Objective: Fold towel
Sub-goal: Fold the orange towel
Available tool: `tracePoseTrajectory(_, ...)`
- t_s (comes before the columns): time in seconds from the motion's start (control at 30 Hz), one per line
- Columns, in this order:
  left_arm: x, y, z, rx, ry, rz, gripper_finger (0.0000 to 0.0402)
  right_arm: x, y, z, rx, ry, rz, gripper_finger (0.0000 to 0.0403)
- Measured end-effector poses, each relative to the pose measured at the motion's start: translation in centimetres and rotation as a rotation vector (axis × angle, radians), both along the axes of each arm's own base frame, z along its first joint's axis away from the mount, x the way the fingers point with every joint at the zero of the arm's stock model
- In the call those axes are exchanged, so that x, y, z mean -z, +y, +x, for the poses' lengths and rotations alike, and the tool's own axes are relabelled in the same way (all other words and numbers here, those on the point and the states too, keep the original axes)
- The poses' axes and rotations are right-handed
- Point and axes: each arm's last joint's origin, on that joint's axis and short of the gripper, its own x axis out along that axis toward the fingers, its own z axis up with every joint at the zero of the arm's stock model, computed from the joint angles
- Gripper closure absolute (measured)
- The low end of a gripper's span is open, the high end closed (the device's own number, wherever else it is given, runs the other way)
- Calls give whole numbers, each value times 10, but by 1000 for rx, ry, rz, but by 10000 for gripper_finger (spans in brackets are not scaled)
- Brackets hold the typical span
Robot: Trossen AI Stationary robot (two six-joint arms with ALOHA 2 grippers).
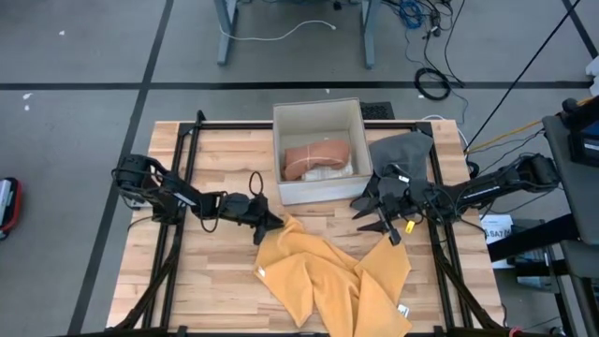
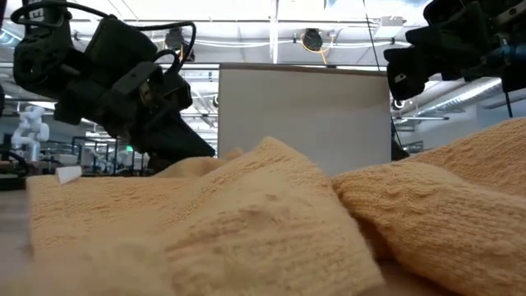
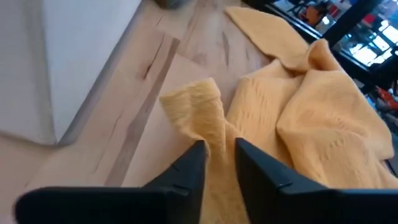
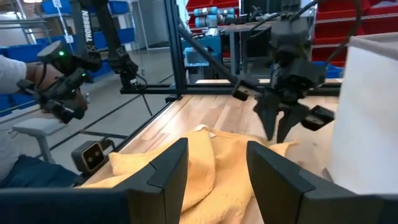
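Wooden worktop (image 1: 215, 271) w/ black frame rails fills the high view; grey floor and cables beyond it. At the back-centre sits a white box (image 1: 318, 150) holding a folded pinkish cloth (image 1: 316, 159); a grey cloth (image 1: 402, 150) lies just beside the box on the right arm's side.

Yellow towel (image 1: 328, 276) is the biggest loose item: crumpled in the front-centre of the worktop, spread in two rough lobes w/ ridges between, one corner pointing toward the box, front edge running to the worktop's front edge. Small white tag shows at one edge. Weave looks thick, waffle-like in the low view.

Handling, as a judgement: soft, light, limp; won't hold shape, will drape and drag when lifted, not slippery, nothing fragile. Best taken at corners or hem, two corners at once so it hangs flat before folding.

Left gripper (image 3: 219, 163) is low at the towel's corner nearest the box, fingers (image 3: 186, 171) either side of a raised pinch of fabric and closing on it; a firm grip isn't certain yet. Right gripper (image 1: 388, 220) hovers above the towel's other back corner, jaws apart, holding nothing.

A person's hand (image 4: 62, 87) w/ a controller shows beyond the worktop in the right wrist view.
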Motion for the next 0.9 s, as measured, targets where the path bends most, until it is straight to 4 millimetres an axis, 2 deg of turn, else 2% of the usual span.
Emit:
tracePoseTrajectory(0.17,0,0,0,20,-11,45,389,5,4,2,-24,31,5,250)
tracePoseTrajectory(0.33,-7,-2,8,68,-49,58,398,10,9,6,-46,46,8,250)
tracePoseTrajectory(0.43,-15,-5,17,108,-92,86,399,8,13,16,-63,56,-1,250)
tracePoseTrajectory(0.63,-23,-8,31,165,-80,119,400,4,22,55,-79,126,-50,250)
tracePoseTrajectory(0.9,-23,-8,34,174,-37,132,401,27,29,114,-40,271,-216,250)
